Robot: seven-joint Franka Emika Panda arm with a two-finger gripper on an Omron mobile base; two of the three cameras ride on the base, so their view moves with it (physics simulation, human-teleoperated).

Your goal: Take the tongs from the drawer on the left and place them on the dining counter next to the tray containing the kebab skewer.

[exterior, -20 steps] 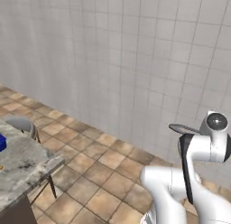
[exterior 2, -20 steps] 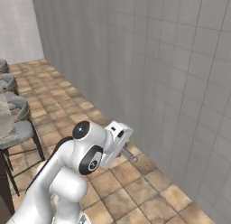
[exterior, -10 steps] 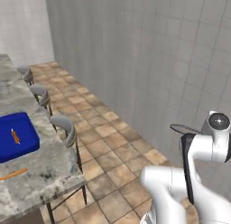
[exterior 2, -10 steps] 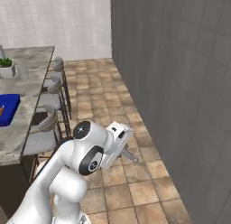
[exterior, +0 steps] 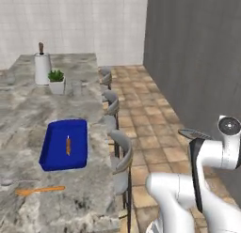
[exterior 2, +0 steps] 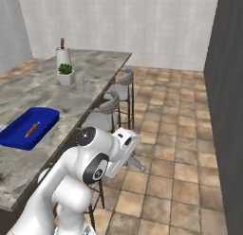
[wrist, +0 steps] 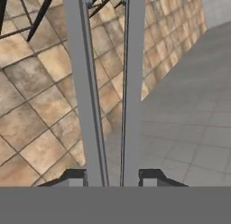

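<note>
Tiled floor and grey wall are swinging out of the base views as the base is turning: a second ago both views were showing mostly wall and floor with just a corner of the surface, half a second ago the blue tray was coming in, and now the dining counter [exterior: 28, 110] is lying full length across the left base view. That's the camera moving, not the things.

Blue tray [exterior: 64, 144] is sitting on the marbled surface with the kebab skewer [exterior: 68, 145] inside it; also showing in the right base view, tray [exterior 2: 28, 128] at the left. An orange utensil [exterior: 39, 190] is lying just in front of the tray, a potted plant [exterior: 57, 81] and a paper towel roll [exterior: 42, 66] are sitting further back, stools [exterior: 121, 158] are lining the edge.

Gripper [wrist: 113, 177] is closed onto the tongs [wrist: 108, 83]; the two grey arms are running up between the fingers [wrist: 74, 177] in the hand view, pointing at floor and wall. A bit of the tongs [exterior: 194, 133] is sticking out by the wrist in the left base view and below the hand in the right base view, tongs [exterior 2: 136, 163]. So the tongs are in hand, well apart from the tray, off to the side of the stools.

Judgement: fetch part is done, carry is underway. Target is now facing the robot, so next is likely closing in and reaching over the stools to the bare surface beside the tray.
</note>
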